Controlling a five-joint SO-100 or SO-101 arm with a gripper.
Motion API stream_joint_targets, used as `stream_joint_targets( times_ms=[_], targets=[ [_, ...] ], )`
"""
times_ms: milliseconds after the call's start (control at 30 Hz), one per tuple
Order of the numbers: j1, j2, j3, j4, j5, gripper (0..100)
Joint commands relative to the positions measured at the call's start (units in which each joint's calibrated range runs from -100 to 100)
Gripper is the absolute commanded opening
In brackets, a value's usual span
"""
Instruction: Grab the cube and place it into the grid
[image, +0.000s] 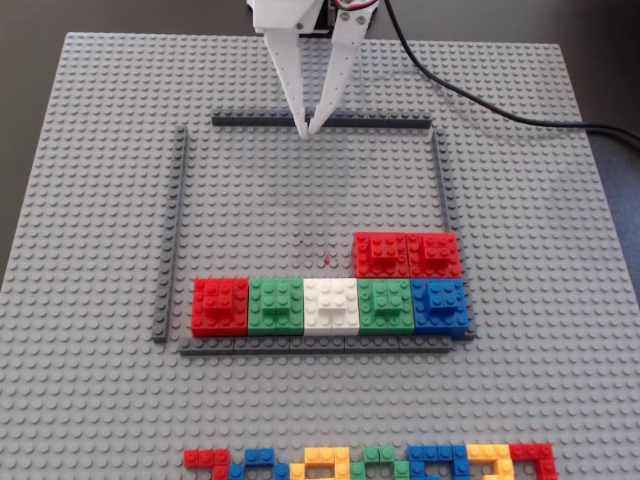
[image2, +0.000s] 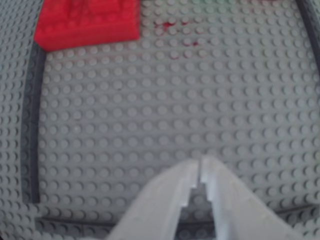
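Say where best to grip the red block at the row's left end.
Probably the small raised brick on top of the red block, coming straight down. In the fixed view its base abuts the green block on its right and a dark strip runs close along its near edge, whereas the top brick stands clear. The shut gripper must open first.

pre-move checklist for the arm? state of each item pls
1. End effector empty: ok, shut on nothing, tips over the top grid strip.
2. Blocks in grid: ok, row of five at the bottom, red pair above its right end.
3. Free space in grid: ok, upper half bare.
4. Loose red cube to grab: cannot tell, only red bricks at the fixed view's bottom edge seen outside the grid.
5. Cable clear of grid: ok.
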Motion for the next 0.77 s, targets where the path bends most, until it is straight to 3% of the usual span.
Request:
stream_joint_targets(
  times_ms=[0, 733],
  targets=[
    [-0.57, -2.12, 0.53, -0.18, -0.10, 0],
    [-1.24, -2.12, 0.53, 0.31, -0.29, 0]
  ],
)
